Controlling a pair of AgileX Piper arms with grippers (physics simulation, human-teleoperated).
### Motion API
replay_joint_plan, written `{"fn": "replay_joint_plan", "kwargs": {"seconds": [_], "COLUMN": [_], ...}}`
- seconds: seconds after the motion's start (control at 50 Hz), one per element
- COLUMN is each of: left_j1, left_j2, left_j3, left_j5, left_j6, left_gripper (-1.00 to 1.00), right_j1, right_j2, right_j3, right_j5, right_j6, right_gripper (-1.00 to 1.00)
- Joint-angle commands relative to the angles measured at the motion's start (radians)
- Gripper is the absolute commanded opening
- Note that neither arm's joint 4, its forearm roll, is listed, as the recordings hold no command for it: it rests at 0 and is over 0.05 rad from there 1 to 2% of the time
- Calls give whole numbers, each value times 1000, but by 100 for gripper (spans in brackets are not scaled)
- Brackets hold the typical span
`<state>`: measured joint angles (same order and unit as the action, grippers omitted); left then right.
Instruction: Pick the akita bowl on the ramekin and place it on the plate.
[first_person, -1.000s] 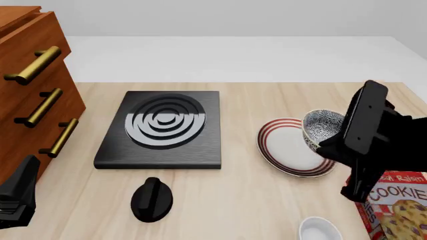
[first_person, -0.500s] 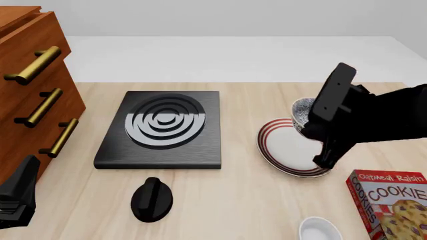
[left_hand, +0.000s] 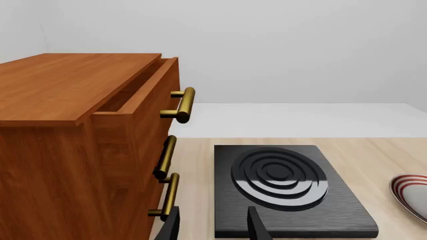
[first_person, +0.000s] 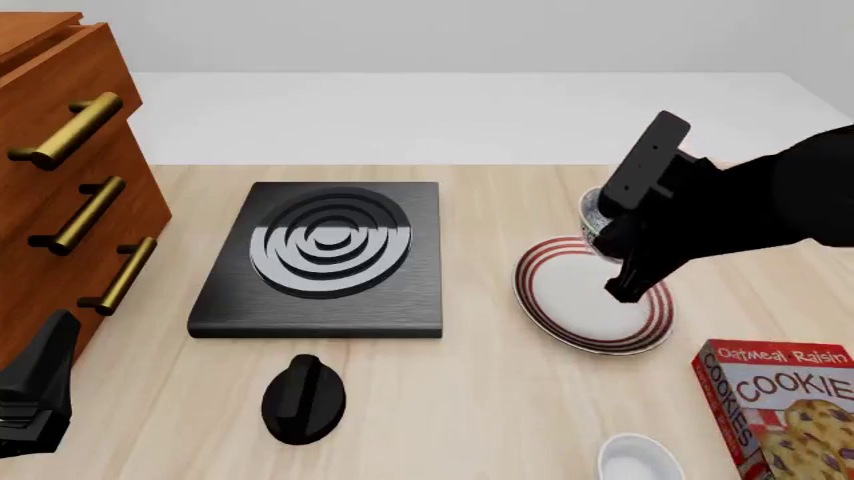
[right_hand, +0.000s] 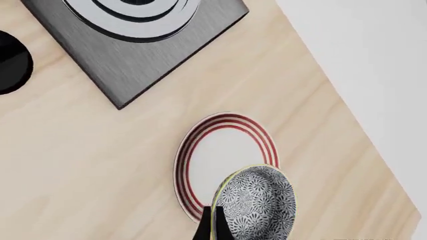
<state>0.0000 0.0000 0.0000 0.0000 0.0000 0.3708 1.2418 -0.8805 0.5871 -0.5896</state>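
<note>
A simulated home kitchen: a pale wooden worktop carries a black square stove with grey rings, a red-ringed white plate, a cookie box, beside a brass-handled wooden drawer cabinet.

The black right arm reaches in from the right edge of the front view, its gripper clamped on something at centre right. The black left gripper rests low at lower left, fingers parted.

Front cam high, wrist cams nearer; all share stove & plate.
</note>
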Motion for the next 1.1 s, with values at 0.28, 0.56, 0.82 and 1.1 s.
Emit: {"fn": "replay_joint_plan", "kwargs": {"seconds": [0.28, 0.56, 0.82, 1.1], "left_j1": [0, 0, 0, 0], "left_j2": [0, 0, 0, 0], "left_j3": [0, 0, 0, 0], "left_j5": [0, 0, 0, 0], "left_j6": [0, 0, 0, 0], "left_gripper": [100, 100, 100, 100], "right_j1": [-53, -66, -74, -55], "right_j2": [129, 191, 227, 291], "right_j3": [-51, -62, -51, -59], "right_j5": [-61, -94, -122, -151], "right_j6": [-8, -19, -30, -2], "right_gripper": [-100, -100, -100, -100]}}
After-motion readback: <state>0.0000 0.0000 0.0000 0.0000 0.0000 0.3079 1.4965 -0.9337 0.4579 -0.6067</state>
